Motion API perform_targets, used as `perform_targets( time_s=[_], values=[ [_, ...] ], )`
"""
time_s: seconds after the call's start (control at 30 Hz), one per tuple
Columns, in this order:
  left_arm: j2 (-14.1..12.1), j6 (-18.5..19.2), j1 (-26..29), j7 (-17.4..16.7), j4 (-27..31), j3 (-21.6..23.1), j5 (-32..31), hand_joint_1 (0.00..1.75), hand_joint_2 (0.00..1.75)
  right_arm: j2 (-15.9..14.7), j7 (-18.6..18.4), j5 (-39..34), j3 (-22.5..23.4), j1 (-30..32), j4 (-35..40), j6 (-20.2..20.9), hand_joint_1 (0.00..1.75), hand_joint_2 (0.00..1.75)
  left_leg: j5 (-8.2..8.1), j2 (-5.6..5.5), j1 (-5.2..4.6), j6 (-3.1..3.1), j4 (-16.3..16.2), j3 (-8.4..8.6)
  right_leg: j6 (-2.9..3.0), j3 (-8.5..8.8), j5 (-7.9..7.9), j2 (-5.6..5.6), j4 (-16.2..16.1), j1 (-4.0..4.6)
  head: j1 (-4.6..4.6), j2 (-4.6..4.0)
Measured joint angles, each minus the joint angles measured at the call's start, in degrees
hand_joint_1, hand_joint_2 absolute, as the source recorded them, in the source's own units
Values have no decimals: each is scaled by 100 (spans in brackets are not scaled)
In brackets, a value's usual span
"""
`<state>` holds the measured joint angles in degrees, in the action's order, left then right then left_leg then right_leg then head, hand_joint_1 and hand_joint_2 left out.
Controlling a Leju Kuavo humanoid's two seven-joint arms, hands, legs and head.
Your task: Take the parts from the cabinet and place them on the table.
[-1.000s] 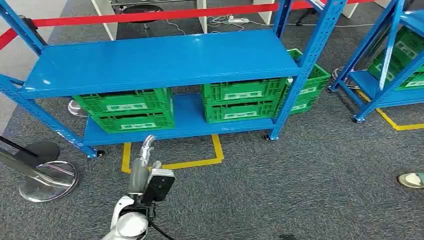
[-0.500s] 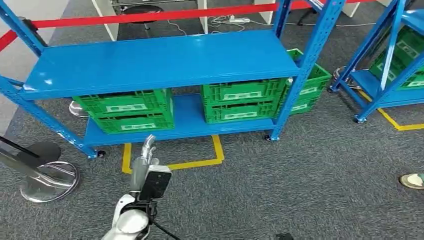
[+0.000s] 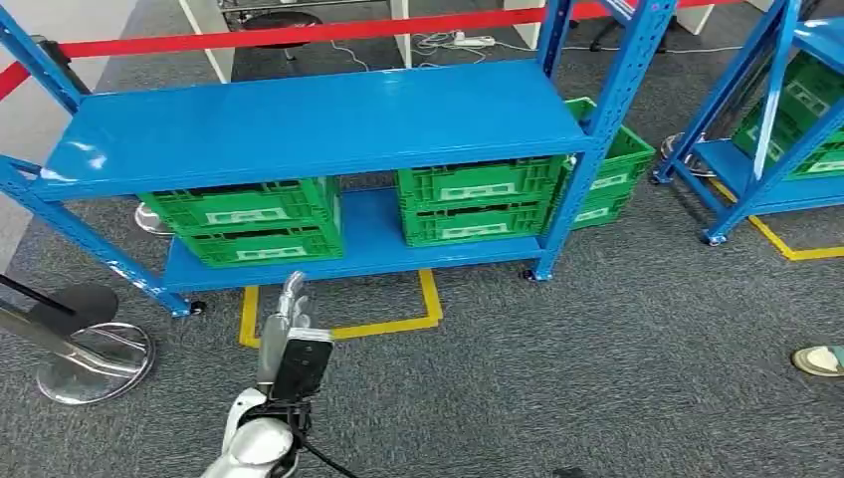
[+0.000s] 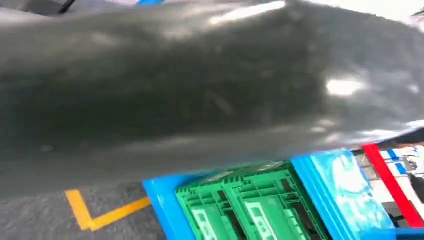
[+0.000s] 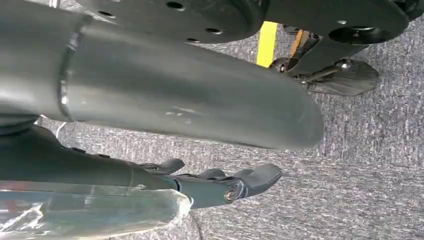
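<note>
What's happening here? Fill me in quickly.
The robot stands in front of a blue rack whose lower shelf holds stacked green crates. Its left hand is raised toward the rack, fingers extended and holding nothing, short of the crates. Its right hand hangs low over the grey carpet, also holding nothing. No part has been taken yet.

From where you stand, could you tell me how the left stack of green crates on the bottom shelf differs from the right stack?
The left stack of green crates stands just ahead of the left robot hand; the right stack of green crates stands beside the rack's right front post. Both stacks sit about equally near the shelf's front edge. Both are two green lattice crates high, with pale labels, on the bottom shelf.
</note>
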<state>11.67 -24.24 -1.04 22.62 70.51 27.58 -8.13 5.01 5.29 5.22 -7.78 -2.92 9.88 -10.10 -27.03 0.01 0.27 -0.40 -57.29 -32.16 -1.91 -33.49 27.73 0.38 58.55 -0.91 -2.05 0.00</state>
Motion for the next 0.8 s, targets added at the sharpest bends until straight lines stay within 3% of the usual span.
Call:
perform_targets(
  time_s=[0.37, 0.4, 0.47, 0.53, 0.57, 0.63, 0.7, 0.73, 0.77, 0.8],
  values=[
    [15, 81, -3, 90, -116, -100, 393, 0, 0, 0, -2, 55, -7, 2, 0, 24, 0, 0, -18, 0, -60, 29, -23, -5, -18, 11, -12, -5, -12, -60, 0, 0],
    [13, 92, -6, 90, -129, -103, 419, 0, 0, 4, -2, 63, -7, 2, 0, 24, 0, 0, -40, -2, -85, 99, -72, -22, -64, 13, -30, -12, -36, -89, 2, 0],
    [11, 114, -14, 90, -153, -107, 485, 0, 0, 7, -11, 81, -9, 1, 0, 24, 0, 0, -45, -2, -90, 160, -74, -34, -87, 17, -39, -8, -45, -101, 0, 0],
    [15, 133, -20, 90, -160, -109, 522, 0, 0, 15, -11, 85, -9, -2, 0, 24, 0, 0, 19, -2, -98, 248, 60, 24, -157, 84, -86, -7, -161, -86, 15, 0],
    [33, 144, -16, 90, -162, -109, 533, 0, 0, 13, -11, 90, -9, 2, 0, 24, 0, 0, 116, 21, -23, 256, 239, 131, -143, 55, -45, -11, -131, -90, 0, 0],
    [44, 148, -45, 90, -166, -107, 565, 0, 0, 13, -13, 94, -9, -3, 0, 24, 0, 0, 144, 27, -22, 286, 297, 160, -146, -176, 278, -11, 378, -65, -22, 0],
    [39, 151, -24, 87, -190, -111, 594, 0, 0, 13, -17, 94, -9, 4, 0, 24, 0, 0, 124, 36, -36, 290, 286, 159, -177, -610, 624, -16, 1249, -79, -11, 0],
    [39, 151, -22, 87, -203, -111, 612, 0, 0, 13, -22, 94, -9, 16, 0, 24, 0, 0, 117, 35, -36, 281, 274, 155, -194, -741, 648, -18, 1466, -78, -22, 0],
    [39, 146, -22, 87, -219, -111, 640, 0, 0, 13, -35, 96, -9, 27, 0, 24, 0, 0, 104, 30, -34, 266, 264, 159, -210, -722, 528, -21, 1400, -83, -22, 0],
    [41, 138, -23, 87, -232, -114, 674, 0, 0, 13, -39, 96, -9, 26, 0, 24, 0, 0, 82, 27, -26, 238, 241, 163, -223, -595, 317, -24, 1110, -96, -22, 0]
  ],
)
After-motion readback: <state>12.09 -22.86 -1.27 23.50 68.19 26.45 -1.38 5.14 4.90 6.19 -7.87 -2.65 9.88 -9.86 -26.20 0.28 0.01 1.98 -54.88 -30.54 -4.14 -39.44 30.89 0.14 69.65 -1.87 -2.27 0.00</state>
